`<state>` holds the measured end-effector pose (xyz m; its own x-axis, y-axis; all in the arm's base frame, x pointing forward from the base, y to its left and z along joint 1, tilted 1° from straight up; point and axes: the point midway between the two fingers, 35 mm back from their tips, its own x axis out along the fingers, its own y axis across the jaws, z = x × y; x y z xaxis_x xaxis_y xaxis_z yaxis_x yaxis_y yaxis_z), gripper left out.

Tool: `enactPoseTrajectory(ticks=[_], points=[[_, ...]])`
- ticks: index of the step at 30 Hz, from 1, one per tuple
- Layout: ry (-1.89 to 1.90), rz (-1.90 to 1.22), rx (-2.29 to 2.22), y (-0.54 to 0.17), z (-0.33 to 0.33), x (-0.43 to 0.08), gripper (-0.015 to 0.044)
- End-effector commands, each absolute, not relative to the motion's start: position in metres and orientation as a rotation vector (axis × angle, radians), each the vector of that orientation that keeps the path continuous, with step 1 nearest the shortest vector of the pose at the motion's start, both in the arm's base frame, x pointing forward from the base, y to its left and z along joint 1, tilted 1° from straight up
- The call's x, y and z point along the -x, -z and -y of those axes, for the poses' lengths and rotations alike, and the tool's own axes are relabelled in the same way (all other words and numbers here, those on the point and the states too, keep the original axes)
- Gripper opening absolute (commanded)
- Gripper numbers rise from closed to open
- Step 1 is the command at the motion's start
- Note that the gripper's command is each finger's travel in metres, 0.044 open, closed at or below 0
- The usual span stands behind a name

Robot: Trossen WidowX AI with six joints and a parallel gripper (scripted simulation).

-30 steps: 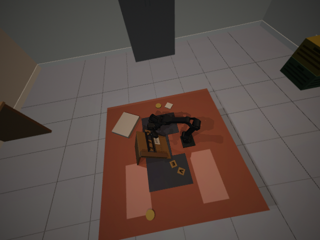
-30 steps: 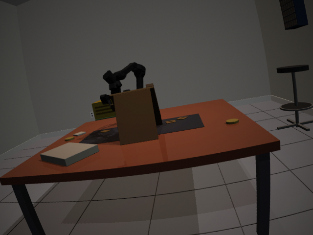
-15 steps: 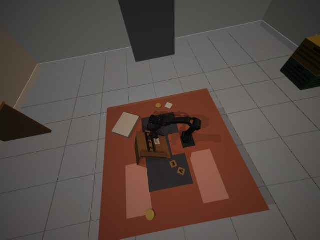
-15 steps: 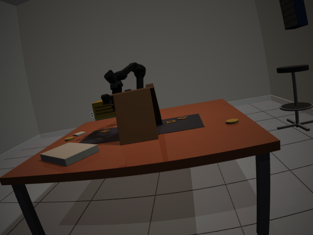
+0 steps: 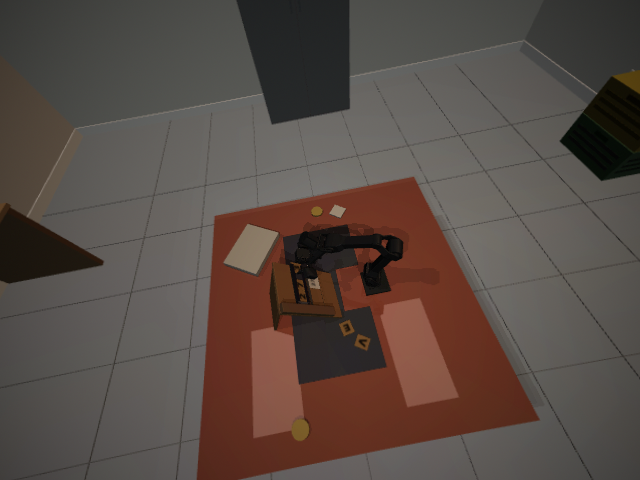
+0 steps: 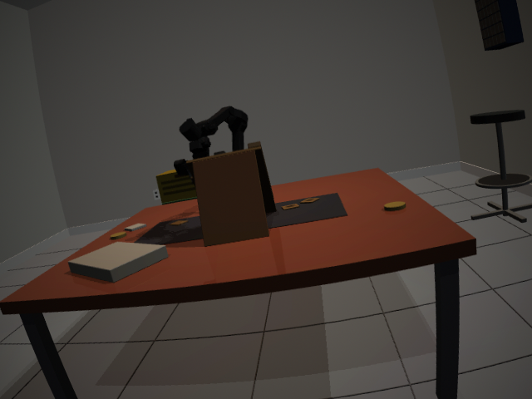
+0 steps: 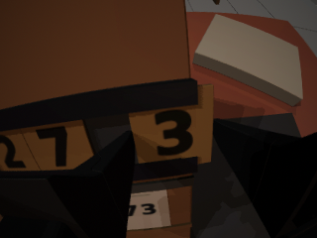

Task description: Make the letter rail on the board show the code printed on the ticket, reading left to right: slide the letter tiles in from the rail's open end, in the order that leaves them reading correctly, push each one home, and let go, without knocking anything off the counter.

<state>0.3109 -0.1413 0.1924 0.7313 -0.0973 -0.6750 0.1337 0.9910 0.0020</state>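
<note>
One "3" tile (image 7: 169, 133), apparently gripped.

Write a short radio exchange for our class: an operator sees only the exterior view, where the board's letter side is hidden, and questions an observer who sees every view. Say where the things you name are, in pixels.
Operator: What is in the pincer (image 5: 301, 269) (image 6: 189, 168) (image 7: 173, 126)?
Observer: A flat orange-brown tile with a black 3 (image 5: 296, 267) (image 7: 170, 131), partly in the board's black rail (image 5: 293, 284) (image 7: 163, 91).
Operator: Does it touch the next tile?
Observer: No. The wrist view shows a gap between it and the orange-brown tile with a black 7 (image 5: 299, 284) (image 7: 59, 146).
</note>
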Motion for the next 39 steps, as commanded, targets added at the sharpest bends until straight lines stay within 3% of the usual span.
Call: enactPoseTrajectory(ticks=[1, 39], points=[[0.134, -0.740, -0.055, -0.192, 0.140, -0.311, 0.0000], [0.133, -0.739, -0.057, -0.192, 0.120, -0.314, 0.0000]])
